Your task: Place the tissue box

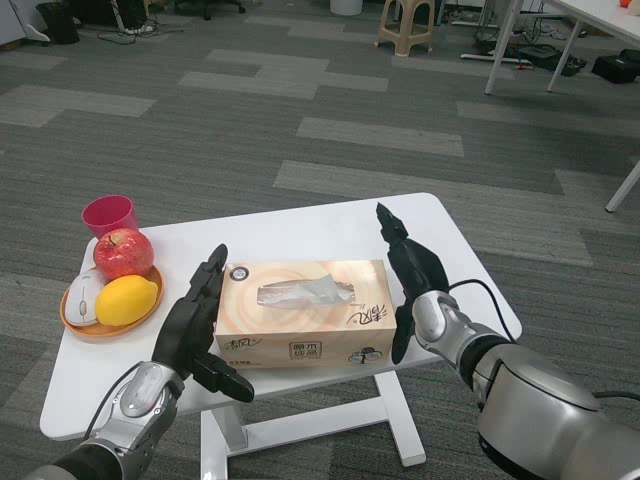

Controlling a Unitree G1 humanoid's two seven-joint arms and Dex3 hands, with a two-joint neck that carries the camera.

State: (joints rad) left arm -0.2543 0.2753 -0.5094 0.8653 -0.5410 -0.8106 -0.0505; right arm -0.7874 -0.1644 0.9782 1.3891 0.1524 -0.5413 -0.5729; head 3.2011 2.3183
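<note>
The tissue box (305, 325) is beige with a swirl pattern and white tissue showing in its top slot. It lies lengthwise at the front of the white table (300, 230). My left hand (195, 330) lies flat against its left end with straight fingers. My right hand (412, 275) presses its right end, thumb down by the front corner. The box is clamped between the two palms. I cannot tell whether its base rests on the table or hangs just above it.
An orange plate (75, 322) at the table's left holds a red apple (123, 253), a lemon (126, 299) and a white mouse-like object (85, 297). A pink cup (109, 214) stands behind it. Grey carpet surrounds the table.
</note>
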